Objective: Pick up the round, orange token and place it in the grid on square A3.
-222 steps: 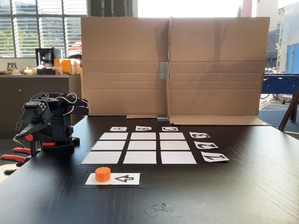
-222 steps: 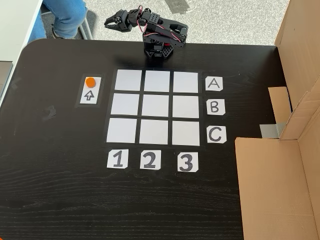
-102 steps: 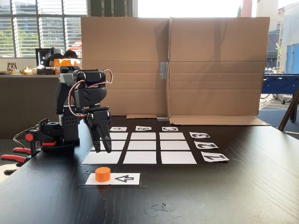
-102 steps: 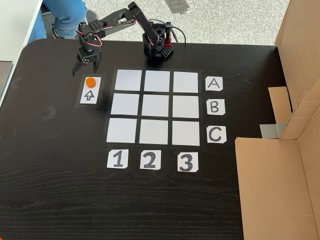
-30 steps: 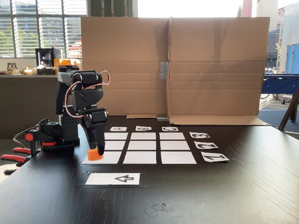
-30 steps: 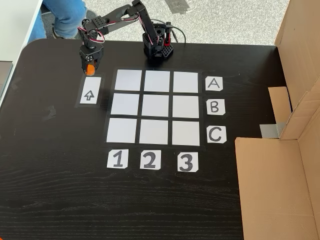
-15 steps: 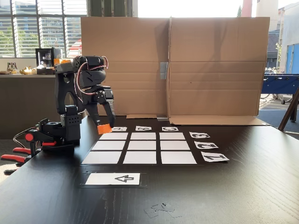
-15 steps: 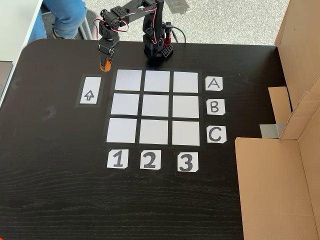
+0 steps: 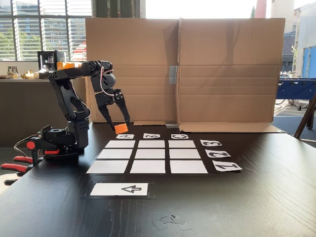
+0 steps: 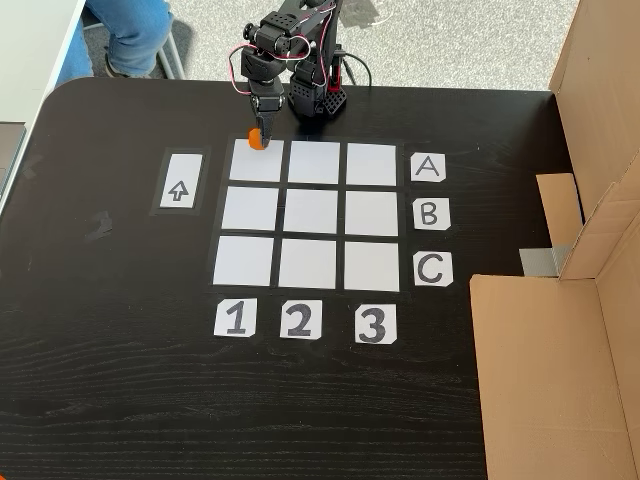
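Note:
The orange token hangs in the air, pinched between the fingers of my black gripper, which is shut on it. In the low fixed view the token floats above the "A" label, behind the grid. From above it lies over the top edge of the first cell in row A of the grid. Square A3 is a bare white cell, two cells to the right of the token in the view from above.
The arrow card lies bare beside the grid. A tall cardboard wall closes off one side of the table. Red-tipped clamp handles hold the arm base. A person's jeans-clad legs are beyond the table edge.
The arm has swung with the token from beside the grid's corner near the arrow card to over the start of row A. The gripper stays shut on it.

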Robot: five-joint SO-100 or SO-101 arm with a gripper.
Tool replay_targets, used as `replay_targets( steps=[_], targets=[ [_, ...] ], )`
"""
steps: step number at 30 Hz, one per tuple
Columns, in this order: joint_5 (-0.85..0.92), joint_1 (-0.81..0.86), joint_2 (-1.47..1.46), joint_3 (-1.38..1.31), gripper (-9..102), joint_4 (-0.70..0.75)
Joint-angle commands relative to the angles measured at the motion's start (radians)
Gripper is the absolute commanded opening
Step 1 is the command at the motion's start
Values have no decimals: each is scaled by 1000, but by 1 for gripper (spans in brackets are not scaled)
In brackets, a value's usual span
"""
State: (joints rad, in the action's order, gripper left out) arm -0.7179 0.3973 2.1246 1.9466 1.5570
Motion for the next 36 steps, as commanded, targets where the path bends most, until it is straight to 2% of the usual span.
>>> replay_targets(
  steps=[1,11,29,36],
  targets=[
    [38,-101,126,74,-1,6],
    [107,-356,282,201,-1,8],
    [216,-831,284,239,-1,-3],
    [232,-973,178,252,-1,-101]
  ],
)
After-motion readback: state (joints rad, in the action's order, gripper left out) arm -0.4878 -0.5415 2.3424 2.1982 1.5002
